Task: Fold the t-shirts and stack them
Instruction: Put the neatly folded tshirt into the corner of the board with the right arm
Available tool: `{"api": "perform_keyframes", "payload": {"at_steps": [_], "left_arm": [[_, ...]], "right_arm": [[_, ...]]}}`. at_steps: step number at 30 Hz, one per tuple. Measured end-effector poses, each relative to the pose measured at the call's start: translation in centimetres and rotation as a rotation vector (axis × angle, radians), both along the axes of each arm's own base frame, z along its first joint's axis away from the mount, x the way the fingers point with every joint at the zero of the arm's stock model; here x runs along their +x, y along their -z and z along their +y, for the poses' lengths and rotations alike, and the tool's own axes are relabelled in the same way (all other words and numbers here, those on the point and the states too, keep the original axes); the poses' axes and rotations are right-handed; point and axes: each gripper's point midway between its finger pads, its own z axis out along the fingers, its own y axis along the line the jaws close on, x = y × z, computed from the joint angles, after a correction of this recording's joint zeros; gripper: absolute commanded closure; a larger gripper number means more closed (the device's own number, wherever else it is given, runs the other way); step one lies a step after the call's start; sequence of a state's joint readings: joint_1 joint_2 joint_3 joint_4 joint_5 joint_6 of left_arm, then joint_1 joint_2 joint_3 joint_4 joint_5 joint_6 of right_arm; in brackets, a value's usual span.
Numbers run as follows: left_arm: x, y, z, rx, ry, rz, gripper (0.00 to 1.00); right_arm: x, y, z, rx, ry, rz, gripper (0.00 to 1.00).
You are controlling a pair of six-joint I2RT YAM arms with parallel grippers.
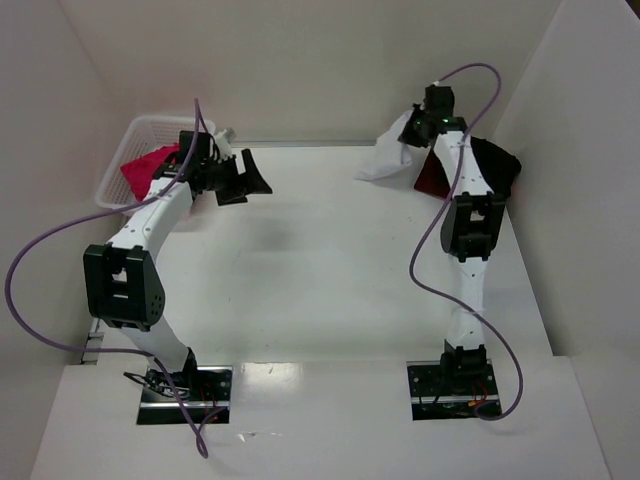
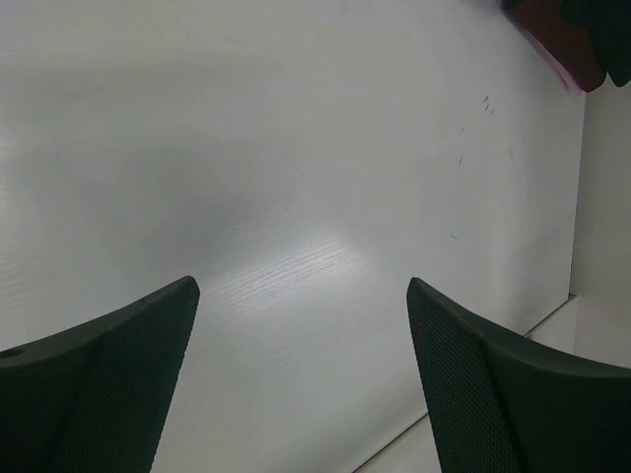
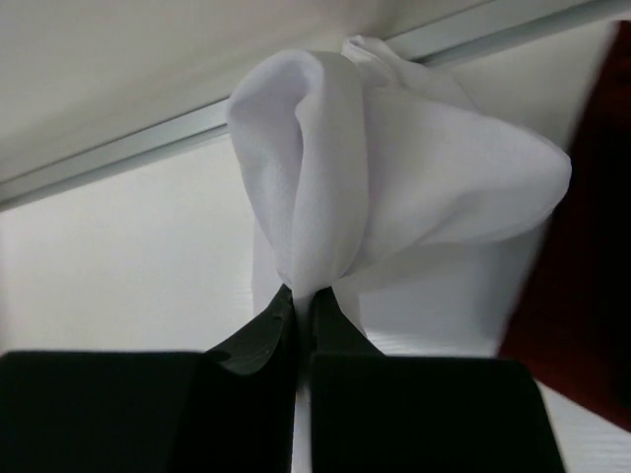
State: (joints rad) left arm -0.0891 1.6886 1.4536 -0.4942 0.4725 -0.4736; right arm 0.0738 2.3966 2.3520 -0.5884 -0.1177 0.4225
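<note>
Pinching a fold of the white t-shirt (image 3: 394, 168), the right gripper (image 3: 297, 294) has its fingers (image 3: 251, 345) pressed together on the cloth, with only a thin sliver of fabric showing between the tips; the shirt bulges up beyond them in a rounded bunch, creased down the middle. From the top view this gripper (image 1: 408, 138) is at the far right of the counter (image 1: 320, 260), near the back wall; the white t-shirt (image 1: 383, 162) spreads from it down and to the left, and whether its lower edge rests on the counter cannot be told. Just beside it, to the right, lies the dark red t-shirt (image 1: 432, 175), partly hidden behind the right arm; the black t-shirt (image 1: 498, 165) is bunched against the right wall, touching the dark red one. In the right wrist view the dark red t-shirt (image 3: 582, 256) fills the right edge, close beside the white cloth.

The left gripper (image 1: 250, 182) is at the far left of the counter, its fingers (image 2: 118, 374) spread wide apart with nothing between them; its wrist view shows only bare counter (image 2: 296, 158) under them. Behind it, at the far left corner, stands the white lattice basket (image 1: 128, 135); the pink t-shirt (image 1: 145, 168) lies crumpled inside it, partly covered by the left arm.
</note>
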Motion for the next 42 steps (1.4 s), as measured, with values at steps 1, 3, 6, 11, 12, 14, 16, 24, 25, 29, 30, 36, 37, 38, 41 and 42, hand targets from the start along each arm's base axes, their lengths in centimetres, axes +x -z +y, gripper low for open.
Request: {"api": "perform_keyframes", "payload": {"at_steps": [1,3,6,11,12,14,16,24,25,29,30,36,37,38,41,42], "left_arm": [[0.0,-0.1,0.0,-0.002,0.002,-0.003,0.06],[0.2,-0.4,-0.1,-0.006,0.005,-0.008,0.06],[0.7,-0.7,-0.3,-0.013,0.012,-0.017,0.06],[1.4,-0.3,-0.6,-0.026,0.024,-0.012,0.06],[1.5,-0.1,-0.7,-0.029,0.028,-0.006,0.06],[1.8,0.2,-0.8,-0.035,0.034,0.004,0.06],[2.1,0.7,-1.0,-0.040,0.040,0.013,0.06],[3.3,1.4,-1.5,-0.060,0.059,0.021,0.06],[3.4,1.3,-1.5,-0.062,0.060,0.020,0.06],[3.6,1.0,-1.6,-0.067,0.065,0.011,0.06],[3.7,0.9,-1.6,-0.068,0.066,0.008,0.06],[4.0,0.4,-1.6,-0.068,0.065,-0.007,0.06],[4.0,0.3,-1.6,-0.067,0.064,-0.009,0.06],[4.1,0.2,-1.6,-0.065,0.062,-0.011,0.06],[4.3,-0.1,-1.4,-0.056,0.053,-0.021,0.06],[4.5,-0.3,-1.3,-0.051,0.048,-0.025,0.06]], "right_arm": [[0.0,0.1,-2.0,-0.011,0.032,0.011,1.00],[-0.3,0.4,-5.3,-0.032,0.081,0.039,1.00],[-0.9,-0.3,-9.6,-0.060,0.137,0.057,1.00],[-1.2,-3.2,-14.1,-0.087,0.194,0.013,1.00],[-1.4,-3.6,-14.9,-0.089,0.204,0.009,1.00],[-1.9,-4.5,-16.3,-0.094,0.225,0.002,1.00],[-2.4,-5.5,-17.8,-0.100,0.248,-0.008,1.00],[-4.6,-9.3,-23.2,-0.151,0.366,-0.056,1.00],[-5.0,-9.6,-23.7,-0.156,0.379,-0.058,1.00],[-6.3,-9.5,-24.8,-0.173,0.416,-0.034,0.86],[-6.6,-9.2,-25.0,-0.176,0.423,-0.025,0.78],[-7.6,-7.2,-25.9,-0.212,0.454,0.031,0.00],[-7.8,-6.8,-25.9,-0.213,0.458,0.042,0.00],[-8.0,-6.4,-25.9,-0.217,0.461,0.052,0.00],[-8.4,-6.4,-25.9,-0.221,0.462,0.059,0.00],[-8.6,-6.7,-25.8,-0.219,0.461,0.054,0.00]]}}
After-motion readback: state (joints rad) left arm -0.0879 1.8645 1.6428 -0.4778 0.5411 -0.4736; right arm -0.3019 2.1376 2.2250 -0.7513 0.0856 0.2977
